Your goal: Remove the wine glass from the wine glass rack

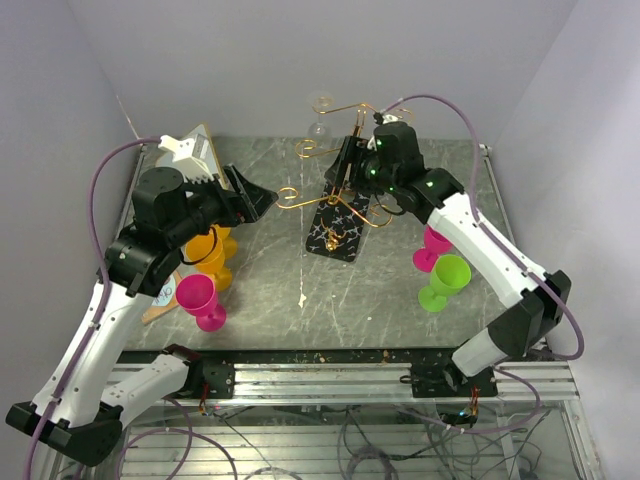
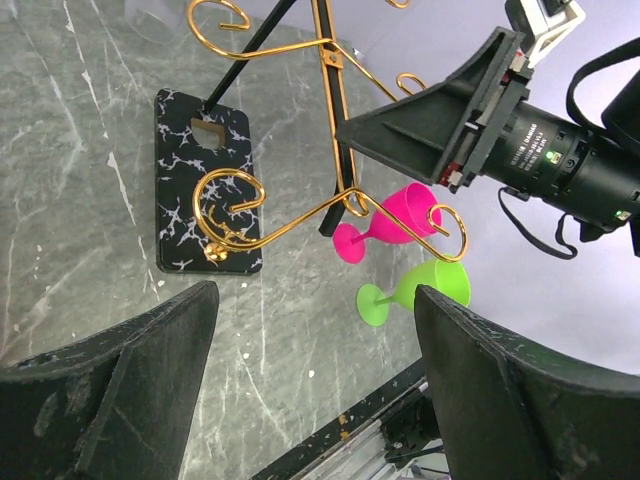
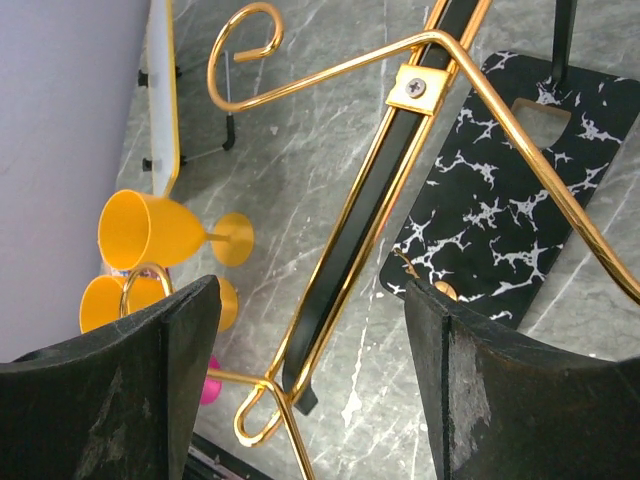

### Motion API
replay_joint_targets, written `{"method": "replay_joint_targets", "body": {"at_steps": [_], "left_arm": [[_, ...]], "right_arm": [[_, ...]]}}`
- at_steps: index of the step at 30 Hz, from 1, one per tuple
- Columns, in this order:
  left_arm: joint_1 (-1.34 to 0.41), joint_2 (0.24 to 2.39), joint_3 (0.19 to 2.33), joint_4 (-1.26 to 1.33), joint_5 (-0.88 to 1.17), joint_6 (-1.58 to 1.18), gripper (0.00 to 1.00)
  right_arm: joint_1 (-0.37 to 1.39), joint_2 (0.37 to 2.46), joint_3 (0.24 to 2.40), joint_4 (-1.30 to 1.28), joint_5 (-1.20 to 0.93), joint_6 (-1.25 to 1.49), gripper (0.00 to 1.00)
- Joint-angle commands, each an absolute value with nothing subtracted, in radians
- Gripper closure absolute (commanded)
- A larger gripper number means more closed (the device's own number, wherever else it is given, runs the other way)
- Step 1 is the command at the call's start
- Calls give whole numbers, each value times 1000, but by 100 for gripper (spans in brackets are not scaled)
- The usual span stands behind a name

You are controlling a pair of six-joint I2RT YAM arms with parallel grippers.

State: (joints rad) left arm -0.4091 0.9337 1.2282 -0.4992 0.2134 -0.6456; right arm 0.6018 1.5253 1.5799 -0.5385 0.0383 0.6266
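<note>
The wine glass rack (image 1: 335, 205) stands mid-table, thin gold scroll hooks on a black post over a black white-veined base (image 1: 337, 232). A clear wine glass (image 1: 319, 126) hangs from its far hook near the back wall. My right gripper (image 1: 345, 163) is open high on the rack; in the right wrist view the post (image 3: 350, 265) passes between its fingers (image 3: 130, 390) without touching, above the base (image 3: 510, 215). My left gripper (image 1: 257, 198) is open and empty, left of the rack by a scroll hook. Its wrist view shows the base (image 2: 208, 180) and hooks (image 2: 235, 205).
Two orange cups (image 1: 213, 250) and a pink cup (image 1: 200, 298) stand left. A pink cup (image 1: 434, 247) and a green cup (image 1: 444, 281) stand right. A white board on a wooden stand (image 1: 190, 150) leans at the back left. Walls close three sides.
</note>
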Motion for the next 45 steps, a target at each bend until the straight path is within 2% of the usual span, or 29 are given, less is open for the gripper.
{"method": "replay_joint_targets", "body": {"at_steps": [1, 7, 26, 31, 35, 45], "left_arm": [[-405, 929, 1232, -482, 177, -641, 11], [-405, 932, 1246, -481, 160, -635, 10], [-405, 1030, 1345, -460, 137, -610, 11], [-405, 1066, 1344, -429, 133, -618, 11], [-405, 1109, 1355, -406, 145, -631, 13], [-406, 1226, 1424, -364, 143, -637, 16]], "right_arm": [[629, 1576, 1650, -563, 141, 666, 26], [643, 1617, 1668, -579, 187, 675, 35], [644, 1610, 1661, -581, 106, 668, 74], [641, 1575, 1660, -589, 62, 655, 80], [628, 1551, 1652, -592, 20, 649, 88], [558, 1500, 1606, -593, -152, 615, 98]]}}
